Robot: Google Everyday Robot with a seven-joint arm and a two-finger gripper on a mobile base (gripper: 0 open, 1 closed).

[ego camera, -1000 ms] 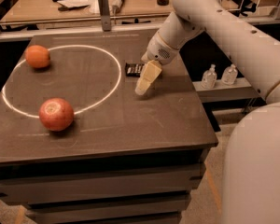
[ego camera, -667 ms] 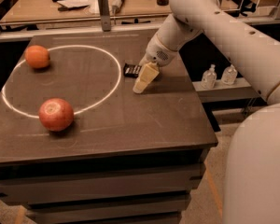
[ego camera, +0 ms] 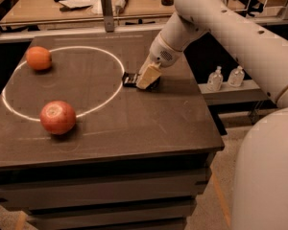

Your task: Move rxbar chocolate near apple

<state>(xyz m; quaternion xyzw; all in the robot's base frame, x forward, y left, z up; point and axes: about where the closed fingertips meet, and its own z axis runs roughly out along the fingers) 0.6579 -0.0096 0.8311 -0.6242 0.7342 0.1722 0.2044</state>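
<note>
The rxbar chocolate [ego camera: 129, 79] is a small dark bar lying flat on the dark table [ego camera: 134, 123], just right of the white circle's right edge. My gripper [ego camera: 148, 77] is down on the bar's right end and covers part of it. The apple [ego camera: 58, 117] is the larger reddish glossy fruit on the circle's front left, far to the left of the bar and nearer the front. A smaller orange fruit [ego camera: 39, 58] sits at the circle's back left.
A white painted circle [ego camera: 113, 92] marks the table's left half. Two small bottles [ego camera: 215, 78] stand on a lower shelf to the right. A cluttered workbench [ego camera: 91, 1] lies behind the table, with an upright post [ego camera: 106, 8] at its edge.
My gripper has moved left and down toward the bar and now sits over its right end. The bar has shifted slightly to the front left, and both fruits have not moved.
</note>
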